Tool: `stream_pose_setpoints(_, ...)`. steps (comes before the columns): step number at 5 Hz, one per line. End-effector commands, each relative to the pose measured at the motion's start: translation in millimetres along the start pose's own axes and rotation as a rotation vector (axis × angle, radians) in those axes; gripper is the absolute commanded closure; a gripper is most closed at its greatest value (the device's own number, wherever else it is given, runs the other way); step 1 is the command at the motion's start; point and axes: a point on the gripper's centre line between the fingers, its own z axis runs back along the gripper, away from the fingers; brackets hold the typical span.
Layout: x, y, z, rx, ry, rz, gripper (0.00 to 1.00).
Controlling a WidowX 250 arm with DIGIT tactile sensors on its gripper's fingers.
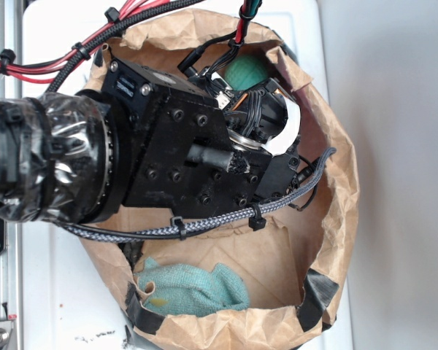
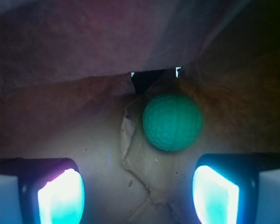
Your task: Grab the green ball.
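Two things lie inside the brown paper bag, whose rolled rim is patched with black tape on its near edge: the green ball and a teal cloth. The bag stands on a white desk, open at the top, and its crumpled walls ring most of the exterior view.

The green ball rests at the far side of the bag, close against the far wall, partly hidden behind the black arm and its wiring. In the wrist view the ball sits on the bag's creased paper floor, just in front of a fold where the wall meets the floor, with a small dark gap in the paper behind it. Its surface shows fine dimples.

The teal cloth is bunched against the near wall, well apart from the ball, on the opposite side of the bag's floor.

The tool reaches down into the bag from the left. Its two glowing pads stand wide apart at the bottom of the wrist view, one on each side, with bare paper between them. The ball lies beyond them, a little right of the middle of the gap, touching neither pad. A braided cable loops across the bag's opening under the arm.
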Motion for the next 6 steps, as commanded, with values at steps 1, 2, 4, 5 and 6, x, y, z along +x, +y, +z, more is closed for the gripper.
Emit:
stream_pose_setpoints(1,17,0,12,-0.036,-0.032,0.024,0.00)
stream_pose_setpoints(2,18,5,-1,-0.036,0.031,0.043,0.00)
stream_pose_setpoints(4,46,34,-3,-0.089,0.128,0.032,0.00)
stream_pose_setpoints(5,56,50,-2,-0.117,0.151,0.015,0.00)
stream_pose_setpoints(6,57,60,-7,-0.138,0.144,0.008,0.00)
